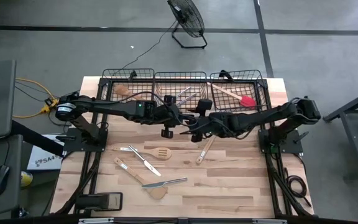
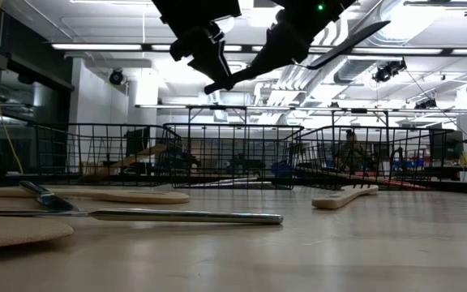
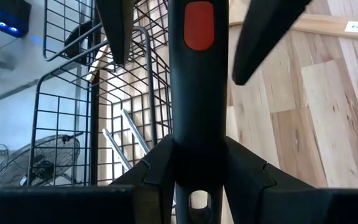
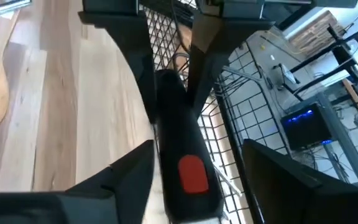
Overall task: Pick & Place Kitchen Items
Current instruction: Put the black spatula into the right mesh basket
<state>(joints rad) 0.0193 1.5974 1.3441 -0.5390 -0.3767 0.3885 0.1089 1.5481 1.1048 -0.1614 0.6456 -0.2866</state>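
A black turner (image 3: 197, 93) with a red patch on its handle hangs in the air above the table's middle, in front of the baskets. My left gripper (image 1: 176, 118), reaching in from the left, is shut on it. My right gripper (image 4: 197, 152) reaches in from the right and is open. Its fingers (image 3: 263, 37) stand on either side of the handle near the red patch (image 4: 192, 174); whether one finger touches the handle I cannot tell. In the low view the turner's blade (image 2: 355, 36) slants up toward the right. My left gripper pinches the turner's handle near its free end, by the hanging hole (image 3: 197, 183), between its two fingers (image 3: 151, 171). The fingers slant down from the table's left and lie along the handle. The turner is lifted clear of the table, and its blade end points away toward my right gripper.
Three black wire baskets (image 1: 180, 79) stand along the far edge; a red-headed spatula (image 1: 246, 99) lies in the right one. On the table nearer me lie a slotted wooden spatula (image 1: 161, 152), knives (image 1: 143, 159), a wooden spoon (image 1: 138, 174) and another wooden spatula (image 1: 205, 149).
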